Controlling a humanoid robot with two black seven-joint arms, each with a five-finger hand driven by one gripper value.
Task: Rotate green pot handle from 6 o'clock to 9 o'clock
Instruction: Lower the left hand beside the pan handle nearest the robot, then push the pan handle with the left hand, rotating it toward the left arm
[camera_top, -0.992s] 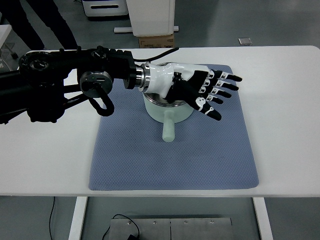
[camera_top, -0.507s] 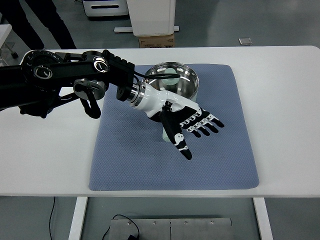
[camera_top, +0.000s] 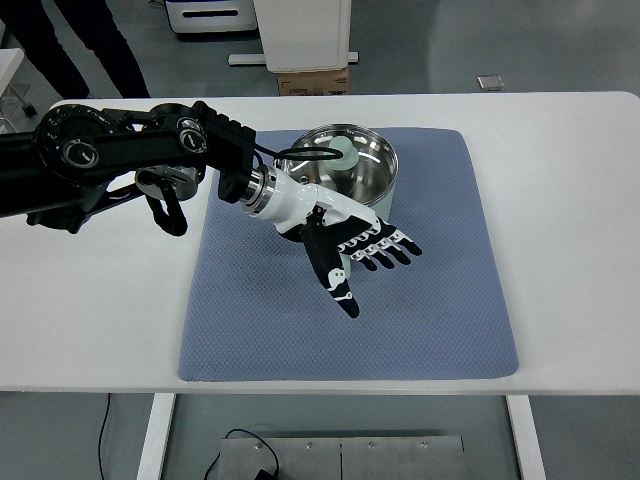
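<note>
A pale green pot with a shiny steel inside stands on the blue mat, toward its far side. My left hand reaches in from the left and hovers over the near side of the pot, fingers spread and pointing right, holding nothing. The hand covers most of the pot's handle, so only part of the handle shows. The thumb points toward the near edge of the mat.
The mat lies on a white table. A cardboard box and a white cabinet stand beyond the table's far edge. A person's legs show at the top left. The black left arm spans the table's left part.
My left hand has swung from above the pot toward the near side and slightly left. The pot's open inside has come into sight, and the handle has become partly hidden under the hand.
</note>
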